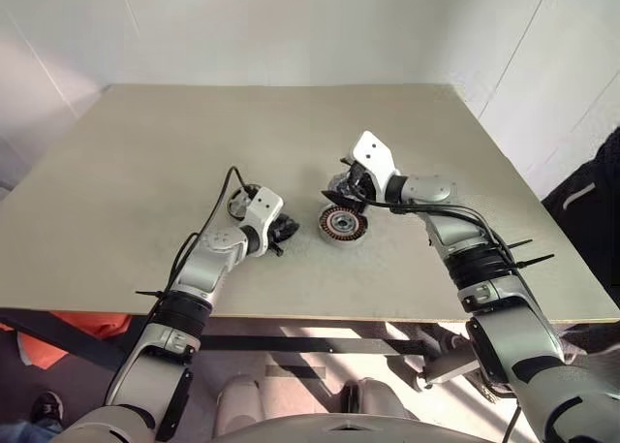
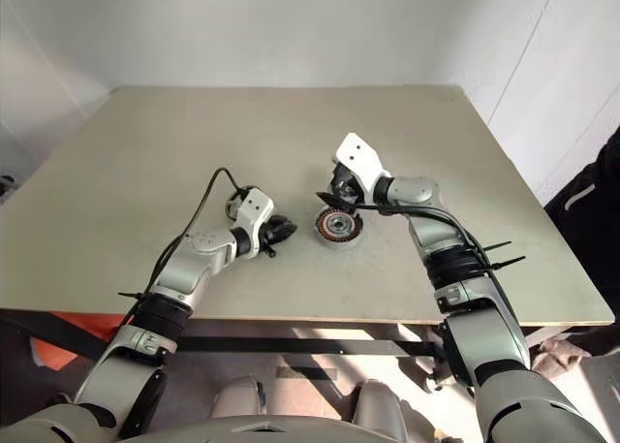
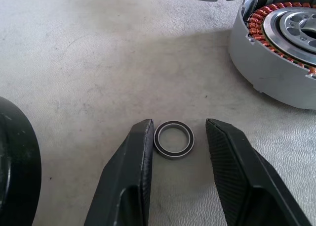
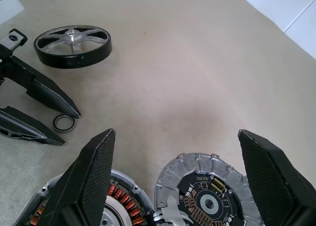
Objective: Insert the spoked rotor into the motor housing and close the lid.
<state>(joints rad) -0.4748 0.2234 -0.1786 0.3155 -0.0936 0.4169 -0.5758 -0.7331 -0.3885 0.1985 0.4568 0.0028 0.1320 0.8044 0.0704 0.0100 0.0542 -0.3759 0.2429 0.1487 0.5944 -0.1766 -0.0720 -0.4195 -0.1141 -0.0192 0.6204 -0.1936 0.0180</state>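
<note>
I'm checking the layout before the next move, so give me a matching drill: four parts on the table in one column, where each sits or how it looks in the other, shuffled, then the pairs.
Things:
1. small ring
2. spoked rotor
3. motor housing
4. lid

Places or looks:
A. silver disc lying between the right hand's wide-open fingers
B. black wheel lying flat on the table, beyond the left hand
C. lies flat between the left hand's two black fingertips
D. round metal body with copper-orange windings

Pairs: 1-C, 2-B, 3-D, 4-A
</note>
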